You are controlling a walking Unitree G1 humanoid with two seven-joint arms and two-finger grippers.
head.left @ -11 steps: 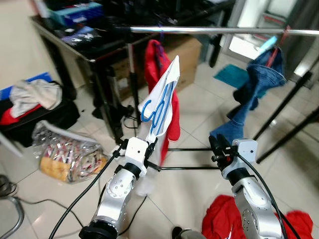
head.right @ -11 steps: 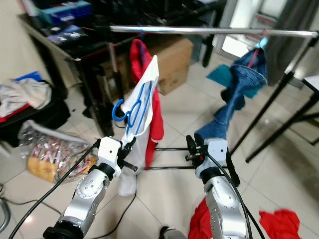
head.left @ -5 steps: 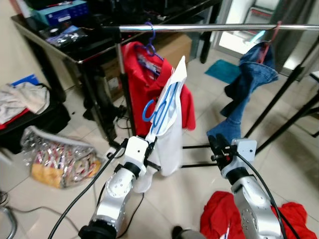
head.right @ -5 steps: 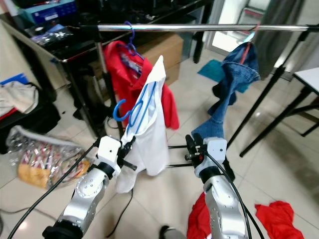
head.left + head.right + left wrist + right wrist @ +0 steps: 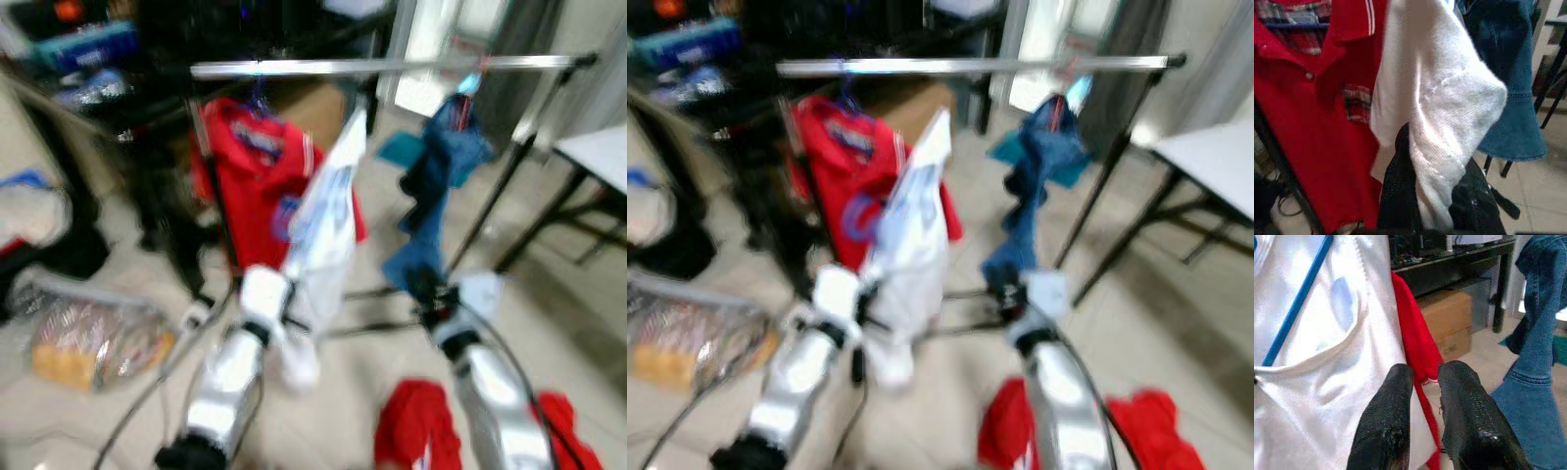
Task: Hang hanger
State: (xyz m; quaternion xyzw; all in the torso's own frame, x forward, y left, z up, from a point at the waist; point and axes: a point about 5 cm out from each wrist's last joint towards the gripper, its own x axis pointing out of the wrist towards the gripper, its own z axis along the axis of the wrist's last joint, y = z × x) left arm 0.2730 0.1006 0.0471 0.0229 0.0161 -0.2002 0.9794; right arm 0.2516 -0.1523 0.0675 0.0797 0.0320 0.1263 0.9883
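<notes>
A silver clothes rail point(image 5: 392, 67) spans the far scene, carrying a red polo shirt point(image 5: 245, 181) on the left and blue jeans point(image 5: 436, 181) on the right. Between them we see a white shirt point(image 5: 1440, 117) on a blue hanger point(image 5: 1298, 303), below the rail, clenched in our left gripper point(image 5: 1432, 196). Our right gripper point(image 5: 1425, 421) hangs near, fingers nearly together, grasping nothing.

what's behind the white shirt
A red shirt hangs on the rail behind the white shirt. Its right part is covered.
</notes>
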